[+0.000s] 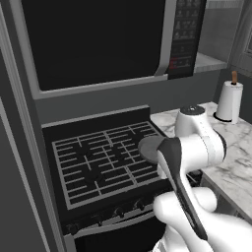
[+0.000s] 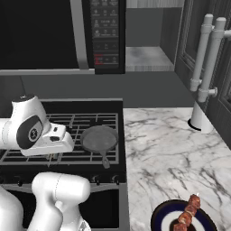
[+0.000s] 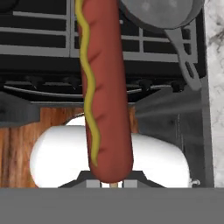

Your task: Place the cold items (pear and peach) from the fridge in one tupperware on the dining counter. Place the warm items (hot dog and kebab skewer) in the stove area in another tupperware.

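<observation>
The hot dog [image 3: 103, 87] sat clenched in the end effector [image 3: 111, 181], gripped at one end, above the stove's [image 2: 63, 131] near edge; soft and slick, it could pivot or slip; the kebab [image 2: 187, 212] waited on a plate [image 2: 159, 216], right surface [image 2: 171, 153].

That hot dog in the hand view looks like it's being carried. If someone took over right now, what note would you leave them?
End effector: shut on the hot dog, which sticks out lengthwise from the fingers above the stove front.
Kebab skewer: lying on a dark plate on the marble counter, right of the stove.
Pan: sitting on the stove grates.
Done: hot dog picked up.
Left: put the hot dog in a tupperware, add the kebab skewer to the same one, then fetch the pear and peach from the fridge for the other tupperware. Neither container is in sight here.
</observation>
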